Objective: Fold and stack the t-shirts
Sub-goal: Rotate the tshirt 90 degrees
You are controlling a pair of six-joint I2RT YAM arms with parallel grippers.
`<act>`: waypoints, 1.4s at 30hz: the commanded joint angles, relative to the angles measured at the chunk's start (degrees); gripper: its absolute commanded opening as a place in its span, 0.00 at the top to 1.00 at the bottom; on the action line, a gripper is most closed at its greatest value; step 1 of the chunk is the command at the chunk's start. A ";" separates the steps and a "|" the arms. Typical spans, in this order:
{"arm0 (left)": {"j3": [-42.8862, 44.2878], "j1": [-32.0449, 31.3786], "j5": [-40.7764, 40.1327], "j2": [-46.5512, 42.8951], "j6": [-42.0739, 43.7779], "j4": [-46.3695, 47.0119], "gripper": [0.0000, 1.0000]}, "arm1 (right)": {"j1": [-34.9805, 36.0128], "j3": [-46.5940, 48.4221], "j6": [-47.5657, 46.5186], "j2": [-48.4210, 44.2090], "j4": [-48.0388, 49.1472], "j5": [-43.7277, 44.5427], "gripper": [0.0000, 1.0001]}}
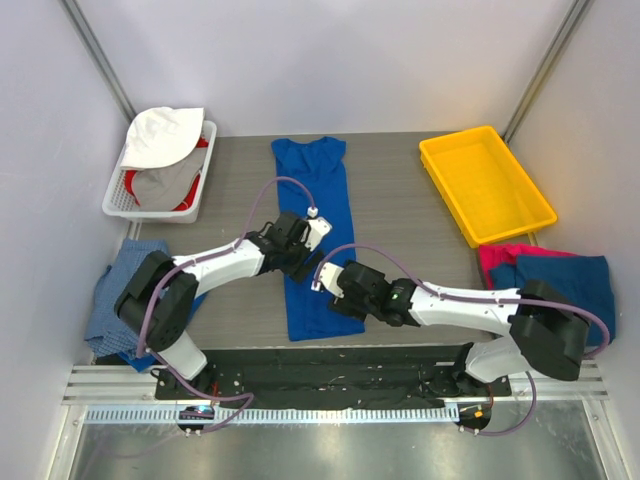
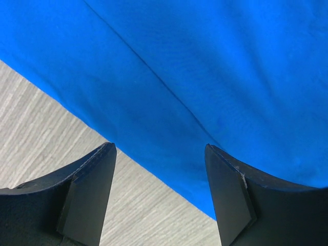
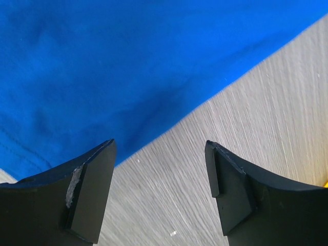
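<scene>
Bright, even, diffuse light. Ahead of left tool (image 2: pixel 159 148), royal blue t-shirt (image 2: pixel 215 66) sharp, saturated; fingers (image 2: pixel 87 200) dark, slightly soft. Beside right tool (image 3: pixel 159 146), tabletop (image 3: pixel 266 102) grain smeared.

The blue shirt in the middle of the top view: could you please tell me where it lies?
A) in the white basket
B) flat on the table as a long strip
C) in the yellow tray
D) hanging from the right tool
B: the shirt lies flat as a long strip on the table, with the open left tool and right tool over its edges.
</scene>
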 commanded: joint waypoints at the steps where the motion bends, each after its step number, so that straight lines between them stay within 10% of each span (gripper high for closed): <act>1: 0.30 0.11 -1.67 0.96 1.67 4.69 0.25 | 0.37 1.58 -1.27 2.81 5.96 -1.29 0.23; 42: 16.38 5.74 -9.14 17.40 6.95 -0.58 0.26 | -7.09 2.46 -8.13 13.01 11.94 -4.19 0.23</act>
